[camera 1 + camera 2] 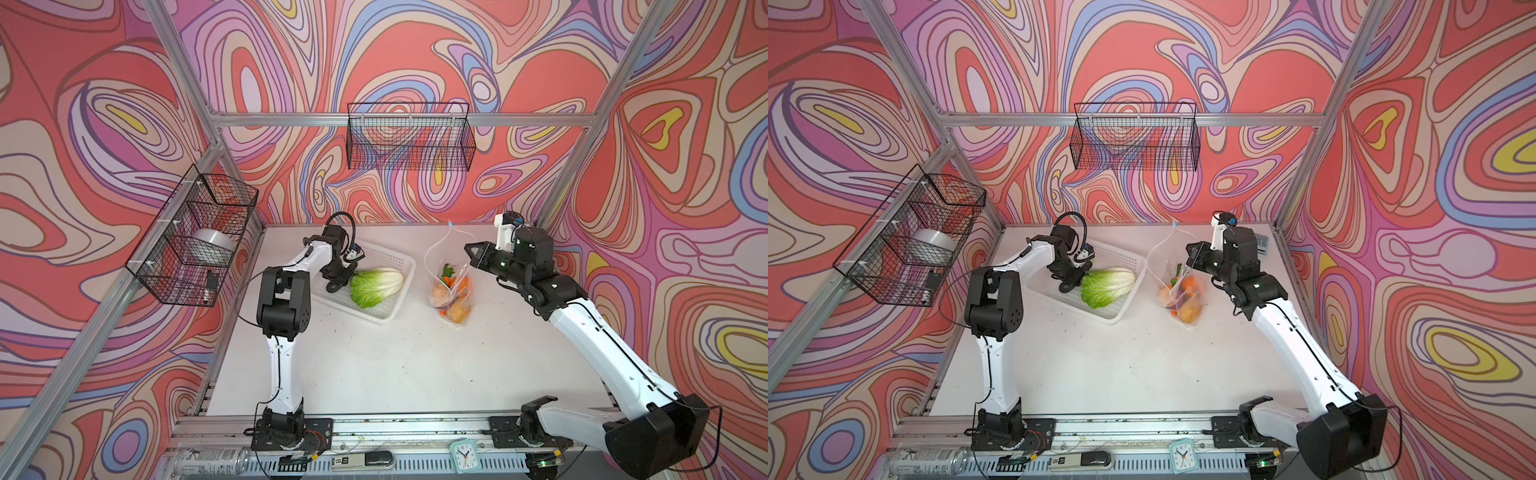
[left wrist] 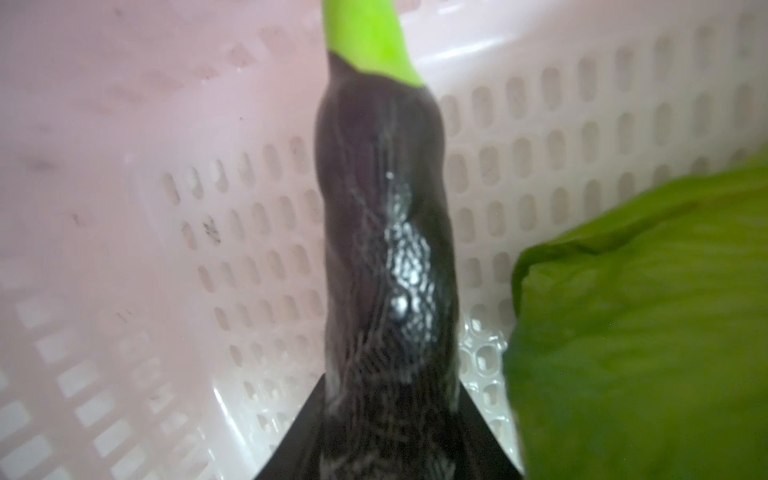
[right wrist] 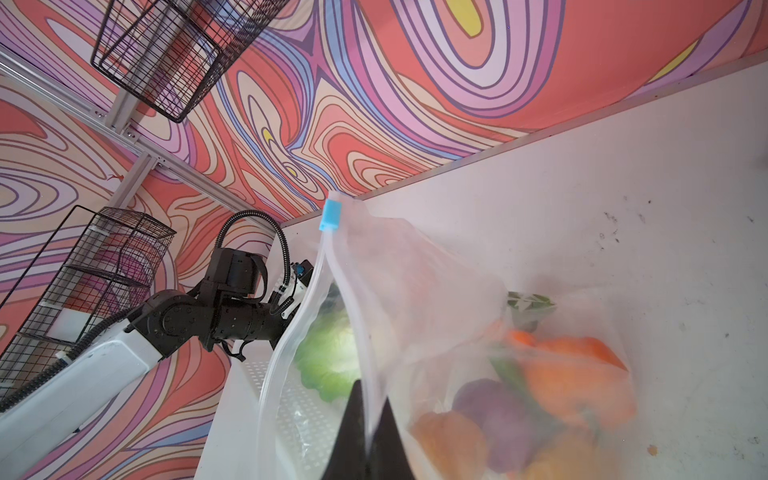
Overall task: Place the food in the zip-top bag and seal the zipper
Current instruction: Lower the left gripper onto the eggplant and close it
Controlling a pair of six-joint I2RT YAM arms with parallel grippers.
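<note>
In both top views a white perforated basket [image 1: 390, 259] [image 1: 1125, 257] holds the green-white napa cabbage [image 1: 376, 286] [image 1: 1106, 286] and the dark eggplant [image 1: 334, 286]. My left gripper [image 1: 338, 276] [image 1: 1068, 280] reaches down into the basket. In the left wrist view its jaws [image 2: 390, 380] press both sides of the eggplant [image 2: 386, 249]. The clear zip-top bag [image 1: 446, 266] [image 3: 415, 291] stands open to the right, with orange and purple food [image 3: 573, 374] inside. My right gripper [image 1: 468, 249] [image 3: 370, 415] is shut on the bag's upper wall, holding it up. The light-blue zipper slider [image 3: 329, 214] sits at the mouth's far end.
A black wire basket [image 1: 409, 137] hangs on the back wall and another [image 1: 195, 237] on the left wall. A small clock [image 1: 464, 455] and a can [image 1: 210, 459] lie on the front rail. A remote [image 1: 1262, 243] sits at the table's back right corner.
</note>
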